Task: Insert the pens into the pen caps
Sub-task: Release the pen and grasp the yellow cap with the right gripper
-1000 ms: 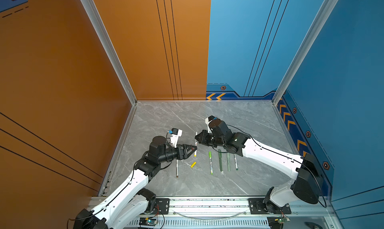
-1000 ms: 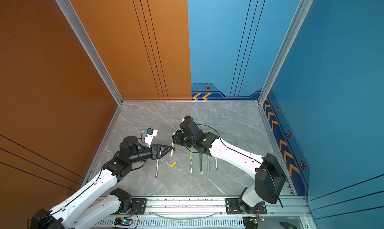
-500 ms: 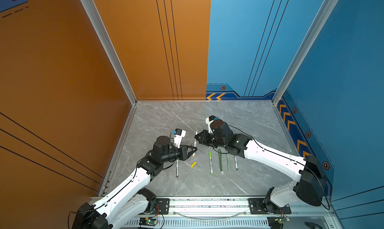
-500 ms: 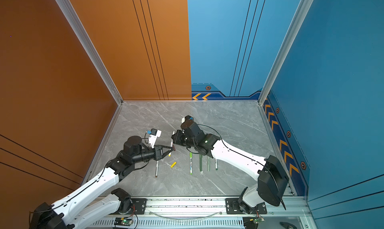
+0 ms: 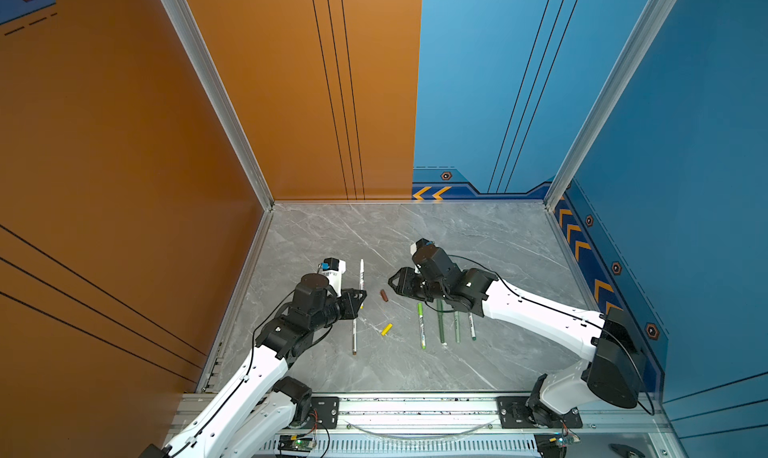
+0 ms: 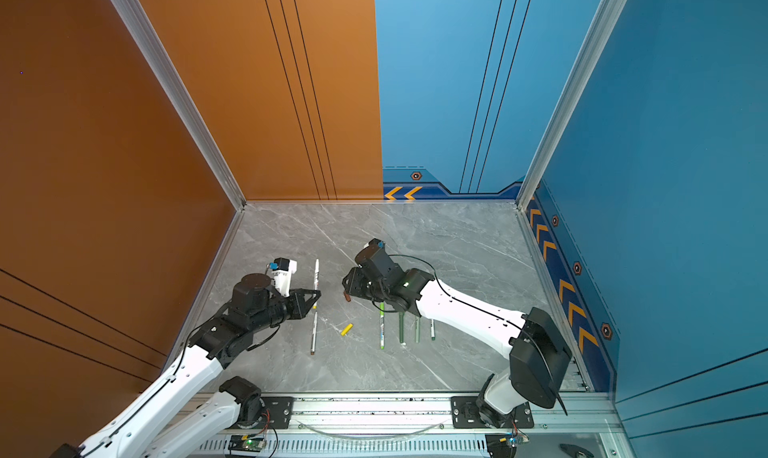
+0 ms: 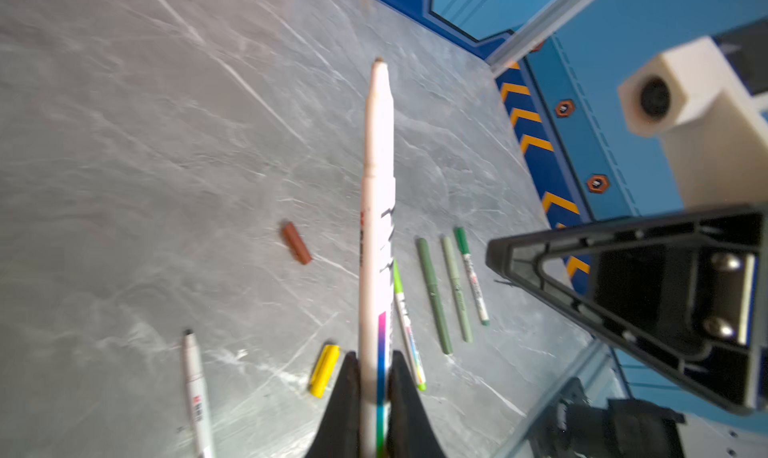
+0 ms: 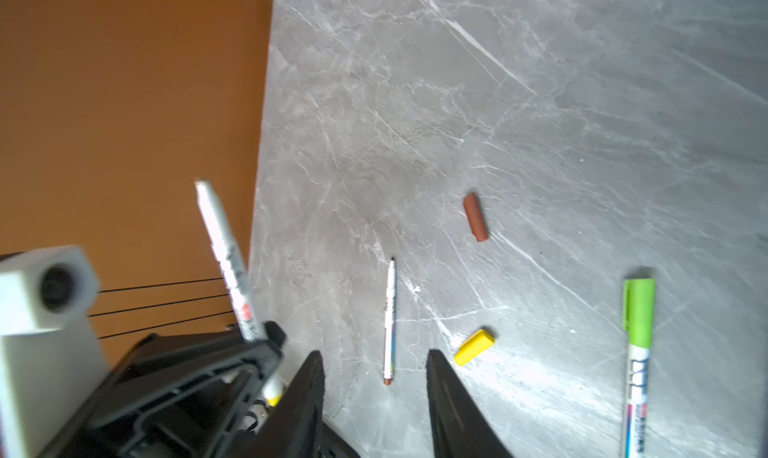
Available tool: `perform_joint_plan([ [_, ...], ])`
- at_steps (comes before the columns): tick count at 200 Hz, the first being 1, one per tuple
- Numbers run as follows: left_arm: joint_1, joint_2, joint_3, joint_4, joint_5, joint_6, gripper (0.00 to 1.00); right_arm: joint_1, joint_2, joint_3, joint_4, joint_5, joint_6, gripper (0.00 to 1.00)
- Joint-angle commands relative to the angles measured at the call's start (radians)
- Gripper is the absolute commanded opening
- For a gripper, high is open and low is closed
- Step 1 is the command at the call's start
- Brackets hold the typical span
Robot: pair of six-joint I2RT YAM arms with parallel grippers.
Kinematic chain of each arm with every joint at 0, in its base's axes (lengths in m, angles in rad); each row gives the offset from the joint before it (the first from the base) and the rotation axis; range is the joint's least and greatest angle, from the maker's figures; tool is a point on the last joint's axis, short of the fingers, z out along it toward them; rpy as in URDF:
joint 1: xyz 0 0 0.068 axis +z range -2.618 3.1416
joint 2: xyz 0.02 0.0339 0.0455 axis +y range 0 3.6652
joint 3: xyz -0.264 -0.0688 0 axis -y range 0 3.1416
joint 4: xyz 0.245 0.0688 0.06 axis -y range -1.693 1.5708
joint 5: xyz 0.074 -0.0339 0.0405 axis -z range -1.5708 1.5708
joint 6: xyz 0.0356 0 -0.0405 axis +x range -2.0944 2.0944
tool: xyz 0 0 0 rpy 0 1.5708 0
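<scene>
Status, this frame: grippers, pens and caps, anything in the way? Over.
Left gripper shut on white pen. Right gripper open, empty. Brown cap, yellow cap loose on table. No obstruction seen.

Grey marble-look tabletop (image 5: 478, 235) under me. Orange wall panels (image 5: 124, 144) on my left and across half the back; blue wall panels (image 5: 478, 81) cover the other half and my right. Thin black lines (image 5: 336, 102) run down both. Aluminium posts (image 5: 216, 98) at the far corners. Dark blue skirting (image 5: 461, 189) with orange chevrons (image 5: 581, 248) under the blue, hex markers (image 5: 446, 175) on it. Aluminium rail (image 5: 415, 406) along the near edge.
</scene>
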Motion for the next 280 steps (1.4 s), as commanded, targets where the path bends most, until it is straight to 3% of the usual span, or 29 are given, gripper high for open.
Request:
perform_joint_plan([
  [1, 0.044, -0.029, 0.019, -0.19, -0.137, 0.048, 0.0, 0.035, 0.098, 0.059, -0.182, 0.066, -0.003, 0.45],
  [47, 0.065, -0.052, 0.017, -0.191, -0.116, 0.054, 0.0, 0.103, 0.291, 0.133, -0.247, 0.045, -0.019, 0.51],
  [98, 0.071, -0.056, 0.012, -0.191, -0.105, 0.051, 0.0, 0.116, 0.389, 0.156, -0.247, 0.013, -0.014, 0.51],
  [194, 0.077, -0.058, 0.012, -0.192, -0.098, 0.047, 0.0, 0.124, 0.481, 0.169, -0.268, 0.029, -0.032, 0.25],
  [224, 0.079, -0.056, 0.013, -0.191, -0.097, 0.045, 0.0, 0.131, 0.505, 0.175, -0.288, 0.044, -0.047, 0.24],
  [280, 0.081, -0.052, 0.019, -0.191, -0.094, 0.042, 0.0, 0.136, 0.508, 0.177, -0.29, 0.052, -0.063, 0.03],
])
